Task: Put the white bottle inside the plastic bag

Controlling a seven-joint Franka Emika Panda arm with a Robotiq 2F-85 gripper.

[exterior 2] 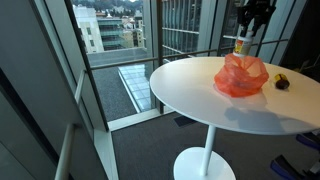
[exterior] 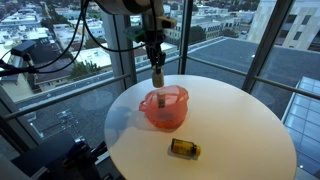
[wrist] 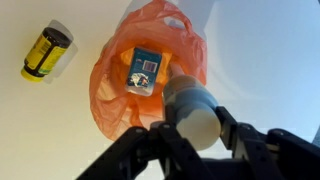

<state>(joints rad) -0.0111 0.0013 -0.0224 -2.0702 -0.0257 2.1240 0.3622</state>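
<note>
My gripper [wrist: 188,122] is shut on the white bottle [wrist: 190,108] and holds it upright above the orange plastic bag [wrist: 110,95]. In both exterior views the bottle [exterior: 157,76] [exterior 2: 240,45] hangs over the mouth of the bag [exterior: 165,108] [exterior 2: 240,76], which lies open on the round white table [exterior: 230,125]. In the wrist view a small blue-and-white box [wrist: 144,72] lies inside the bag.
A dark bottle with a yellow cap [exterior: 184,148] [wrist: 46,52] lies on its side on the table near the bag; it also shows in an exterior view [exterior 2: 281,83]. Tall windows and a railing stand behind the table. The table edge curves close on two sides.
</note>
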